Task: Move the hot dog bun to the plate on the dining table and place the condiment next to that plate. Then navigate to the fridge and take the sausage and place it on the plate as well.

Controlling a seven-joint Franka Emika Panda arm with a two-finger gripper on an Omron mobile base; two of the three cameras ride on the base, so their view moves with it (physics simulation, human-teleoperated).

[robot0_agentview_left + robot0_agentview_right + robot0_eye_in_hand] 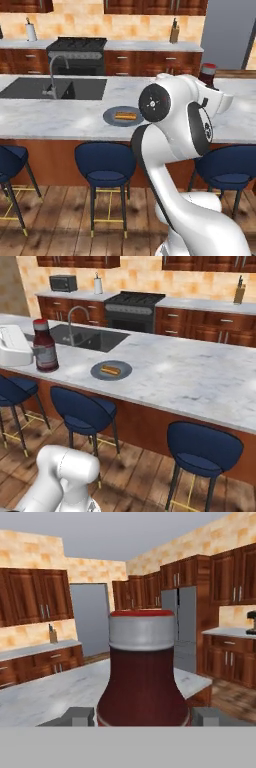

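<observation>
From the left, your arm [180, 120] bends up over the stools, hand at the bottle [207, 75]. From the right, the bottle [45, 346] is upright, apart from the plate [111, 370] holding the bun [110, 370]. At the hand, your claw [142, 716] straddles the bottle [142, 672], fingertips [76, 716] either side; contact unclear.

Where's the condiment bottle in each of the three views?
Left base view: condiment at right, mostly hidden behind the arm, at the gripper.
Right base view: condiment at far left, upright at the gripper.
Hand view: condiment centre, close up.
Shared landmark: the plate with the hot dog bun.
</observation>
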